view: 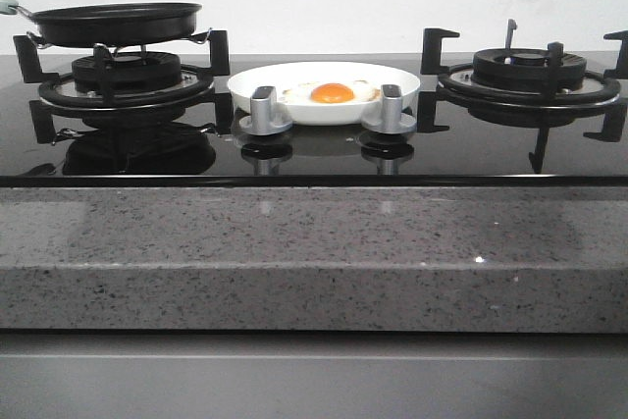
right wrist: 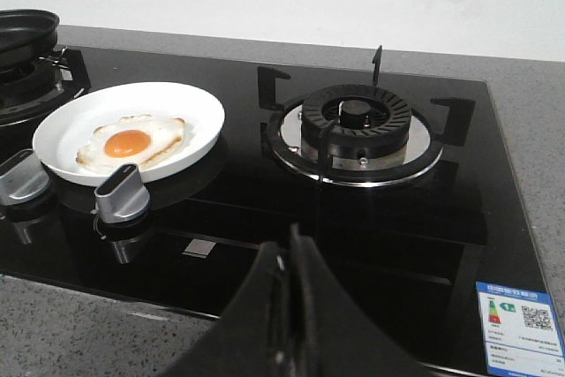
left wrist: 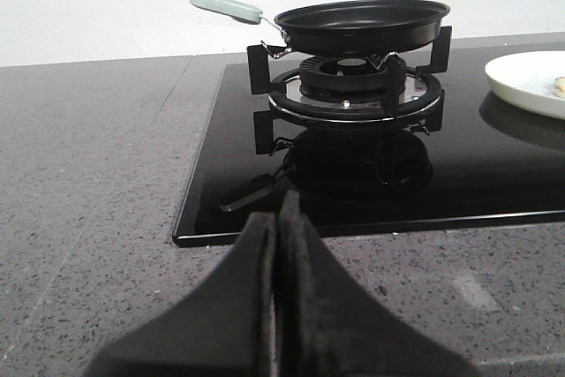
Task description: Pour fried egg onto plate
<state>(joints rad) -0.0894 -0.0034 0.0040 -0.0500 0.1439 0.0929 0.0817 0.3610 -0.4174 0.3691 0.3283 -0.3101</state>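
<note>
Worktop (view: 314, 262): grey speckled stone, lower half of the front frame. Hob (view: 314, 159): black glass, set across the frame's middle. Pan (view: 116, 23): black, seated on the burner at upper left, seen empty in the left wrist view. Plate (view: 397, 80): white, centre frame, between the burners, behind two knobs (view: 265, 110). Egg (view: 332, 93): lying on the plate, yolk up. Left gripper (left wrist: 277, 227) and right gripper (right wrist: 289, 258): fingers pressed together, nothing held.
</note>
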